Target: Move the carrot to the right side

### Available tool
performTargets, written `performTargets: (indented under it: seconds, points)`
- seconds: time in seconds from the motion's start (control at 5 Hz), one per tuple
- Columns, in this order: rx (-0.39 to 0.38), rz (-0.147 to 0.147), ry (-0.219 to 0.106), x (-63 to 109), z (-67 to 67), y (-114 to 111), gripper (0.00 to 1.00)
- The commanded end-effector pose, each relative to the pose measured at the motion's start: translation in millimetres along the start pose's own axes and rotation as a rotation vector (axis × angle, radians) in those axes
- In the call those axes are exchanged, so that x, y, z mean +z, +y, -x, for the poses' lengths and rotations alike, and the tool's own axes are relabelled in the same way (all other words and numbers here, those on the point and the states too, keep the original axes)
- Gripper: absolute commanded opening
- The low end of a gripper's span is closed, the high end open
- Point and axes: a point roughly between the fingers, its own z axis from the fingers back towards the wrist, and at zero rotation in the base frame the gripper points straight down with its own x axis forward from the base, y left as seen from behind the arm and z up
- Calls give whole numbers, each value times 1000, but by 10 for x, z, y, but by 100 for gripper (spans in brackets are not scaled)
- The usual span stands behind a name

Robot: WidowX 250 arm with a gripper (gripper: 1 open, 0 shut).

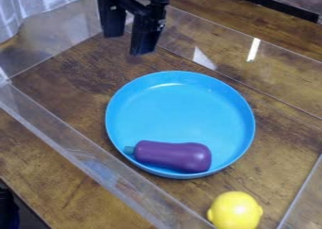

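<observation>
The eggplant is a glossy dark-purple oblong toy lying on its side at the near rim of the blue plate. My gripper hangs at the top of the camera view, above the wood beyond the plate's far-left rim, well apart from the eggplant. It points down, its two black fingers stand open, and nothing is between them.
A round yellow lemon sits on the wooden table at the bottom right, just outside the plate. Clear acrylic walls fence the work area on the left and right sides.
</observation>
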Motion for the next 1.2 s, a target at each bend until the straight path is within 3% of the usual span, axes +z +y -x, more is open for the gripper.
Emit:
performTargets:
  seconds: [0.0,0.4,0.8,1.0]
  points:
    - [48,-13,-51,113,55,-28,100]
    - [58,-4,-45,-23,53,-258,100]
    - [68,10,-65,-64,69,-688,100]
    - [66,20,-83,-214,105,-895,100]
